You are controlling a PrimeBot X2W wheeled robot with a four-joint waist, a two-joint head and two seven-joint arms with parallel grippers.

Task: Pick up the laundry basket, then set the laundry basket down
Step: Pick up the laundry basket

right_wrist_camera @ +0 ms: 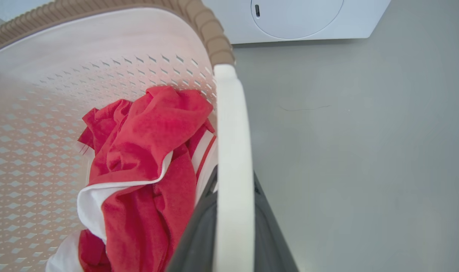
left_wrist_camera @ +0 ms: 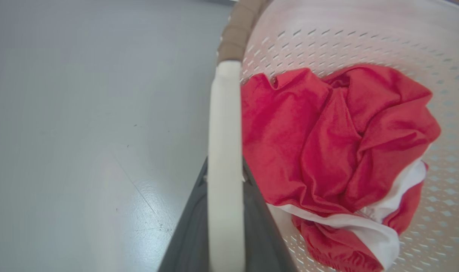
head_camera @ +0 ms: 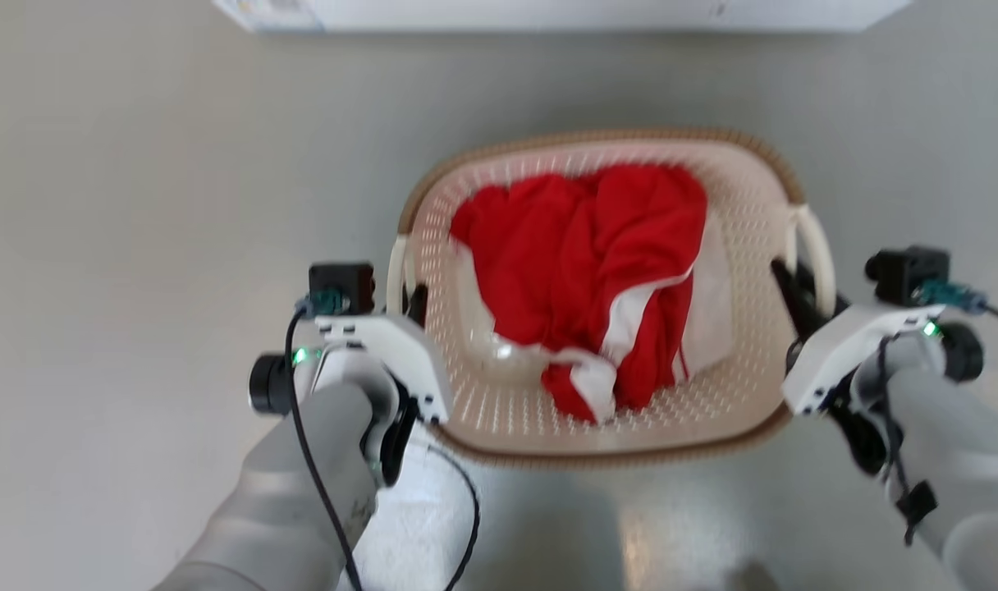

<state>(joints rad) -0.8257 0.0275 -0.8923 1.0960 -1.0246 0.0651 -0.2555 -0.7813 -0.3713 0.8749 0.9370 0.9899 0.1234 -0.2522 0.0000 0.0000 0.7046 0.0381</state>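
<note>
Left gripper [left_wrist_camera: 225, 181] is clamped on left handle [left_wrist_camera: 224, 113], right gripper [right_wrist_camera: 233, 189] on right handle [right_wrist_camera: 231, 124]. Laundry basket [head_camera: 597, 136], red garment [head_camera: 581, 263] inside, is held between the arms, washing machine [right_wrist_camera: 297, 19] beyond. Grasp judged done; lift and set-down judged left.

Bright, even light, with pale glare on the floor [head_camera: 663, 525] — head view blurred, wrist views sharper, edges bowed.

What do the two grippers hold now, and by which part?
The laundry basket. The left gripper is shut on the left handle, the right gripper on the right handle.
</note>
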